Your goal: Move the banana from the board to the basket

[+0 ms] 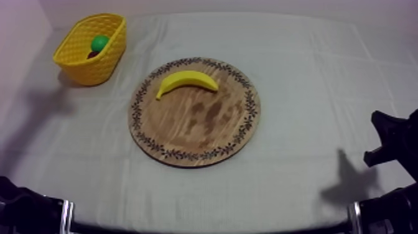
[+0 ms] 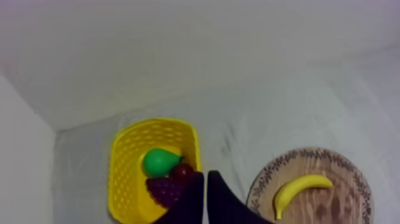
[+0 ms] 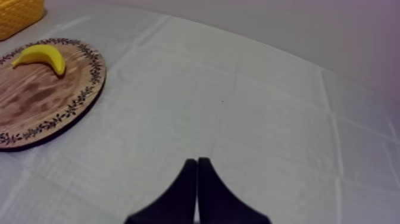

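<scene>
At the near corners of the worktop (image 1: 311,74) sit the two black arms, the left arm (image 1: 25,208) raised at one side and the right arm (image 1: 393,142) at the other, both well apart from the fruit. The left arm's fingers (image 2: 190,201) lie pressed together in a narrow wedge with nothing between them, and they hang on the near side of the yellow basket (image 1: 93,70), their tips overlapping its right rim as seen from that arm. The right arm's fingers (image 3: 184,192) are likewise closed to a thin wedge on nothing, over bare grey-white cloth (image 3: 268,107), with the wooden board (image 1: 193,134) well off to one side of them.

That round board, with its dark leafy pattern round the rim, lies about the middle of the worktop. The banana (image 1: 186,81) rests on it, lying flat near the far edge, its curve arching away from me, one end reaching toward the side where the basket is. Nothing touches it.

At the far left corner stands the basket, apart from the board. Inside it I can see a green pear (image 2: 159,161), a small red fruit (image 2: 183,172) just beside the pear, and a dark bunch of grapes (image 2: 165,187) close against both.
</scene>
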You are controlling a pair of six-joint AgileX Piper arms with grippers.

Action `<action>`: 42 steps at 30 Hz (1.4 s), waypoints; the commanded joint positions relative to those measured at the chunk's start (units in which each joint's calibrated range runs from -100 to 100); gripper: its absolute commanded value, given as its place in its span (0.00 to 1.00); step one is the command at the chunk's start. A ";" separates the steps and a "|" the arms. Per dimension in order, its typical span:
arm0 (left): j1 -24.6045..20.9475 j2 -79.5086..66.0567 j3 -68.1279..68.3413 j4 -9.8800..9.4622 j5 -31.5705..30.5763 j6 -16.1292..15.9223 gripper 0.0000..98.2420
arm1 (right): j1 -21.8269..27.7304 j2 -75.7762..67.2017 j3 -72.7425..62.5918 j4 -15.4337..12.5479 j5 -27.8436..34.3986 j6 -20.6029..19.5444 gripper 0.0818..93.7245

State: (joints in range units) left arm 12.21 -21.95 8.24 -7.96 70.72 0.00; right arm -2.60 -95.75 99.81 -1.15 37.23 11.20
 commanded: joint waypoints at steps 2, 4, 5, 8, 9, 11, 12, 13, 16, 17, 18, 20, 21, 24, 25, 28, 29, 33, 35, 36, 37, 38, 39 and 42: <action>1.64 0.89 -0.07 -0.19 0.63 -0.54 0.00 | 0.00 0.00 -0.03 0.00 0.02 0.01 0.00; 2.74 1.42 0.01 -0.46 1.00 -0.71 0.00 | 0.00 0.00 -0.03 0.00 0.02 0.01 0.00; 3.28 1.65 0.12 -0.56 1.16 -0.80 0.00 | 0.00 0.00 -0.03 0.00 0.02 0.01 0.00; 4.80 2.18 0.69 -0.68 1.54 -1.26 0.00 | 0.00 0.00 -0.03 0.00 0.02 0.01 0.00; 5.27 2.33 0.96 -0.66 1.60 -1.47 0.00 | 0.00 0.00 -0.03 0.00 0.02 0.01 0.00; 6.21 2.75 1.55 -0.61 1.71 -1.90 0.00 | 0.00 0.00 -0.03 0.00 0.02 0.01 0.00; 6.71 3.04 1.83 -0.67 1.77 -2.10 0.00 | 0.00 0.00 -0.03 0.00 0.02 0.01 0.00; 7.24 3.38 2.12 -0.78 1.84 -2.28 0.00 | 0.00 0.00 -0.03 0.00 0.02 0.01 0.00; 8.53 4.57 2.65 -1.13 1.94 -2.82 0.00 | 0.00 0.00 -0.03 0.00 0.02 0.01 0.00; 8.83 5.01 2.70 -1.19 1.86 -3.01 0.00 | 0.00 0.00 -0.03 0.00 0.02 0.01 0.00; 9.09 5.51 2.73 -1.24 1.71 -3.18 0.00 | 0.00 0.00 -0.03 0.00 0.02 0.01 0.00; 9.45 6.48 2.83 -1.29 1.12 -3.42 0.00 | 0.00 0.00 -0.03 0.00 0.02 0.01 0.00; 9.57 6.98 2.86 -1.29 0.85 -3.56 0.00 | 0.00 0.00 -0.03 0.00 0.02 0.01 0.00; 9.87 8.23 2.90 -1.15 0.10 -4.11 0.00 | 0.00 0.00 -0.03 0.00 0.02 0.01 0.00; 10.01 8.56 2.91 -1.16 -0.06 -4.22 0.00 | 0.00 0.00 -0.03 0.00 0.02 0.01 0.00; 10.49 9.35 2.92 -1.28 -0.57 -4.30 0.00 | 0.00 0.00 -0.03 0.00 0.02 0.01 0.00; 10.64 9.52 2.92 -1.30 -0.65 -4.41 0.00 | 0.00 0.00 -0.03 0.00 0.02 0.01 0.00; 11.12 9.96 3.47 -1.44 -0.80 -4.65 0.03 | 0.00 0.00 -0.03 0.00 0.02 0.01 0.00; 11.30 10.15 3.70 -1.71 -0.62 -4.02 0.14 | 0.00 0.00 -0.03 0.00 0.02 0.01 0.00; 11.34 10.26 3.81 -1.75 -0.39 -4.04 0.23 | 0.00 0.00 -0.03 0.00 0.02 0.01 0.00; 11.36 10.34 4.01 -1.73 -0.11 -4.39 0.31 | 0.00 0.00 -0.03 0.00 0.02 0.01 0.00; 11.45 10.45 4.22 -1.72 0.25 -4.82 0.39 | 0.00 0.00 -0.03 0.00 0.02 0.01 0.00; 11.57 10.55 4.43 -1.71 0.73 -5.27 0.45 | 0.00 0.00 -0.03 0.00 0.02 0.01 0.00; 12.04 10.99 4.58 -1.71 2.09 -5.89 0.57 | 0.00 0.00 -0.03 0.00 0.02 0.01 0.00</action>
State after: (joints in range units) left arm 24.17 -11.05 12.85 -9.67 72.51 -5.64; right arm -2.60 -95.75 99.81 -1.15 37.23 11.20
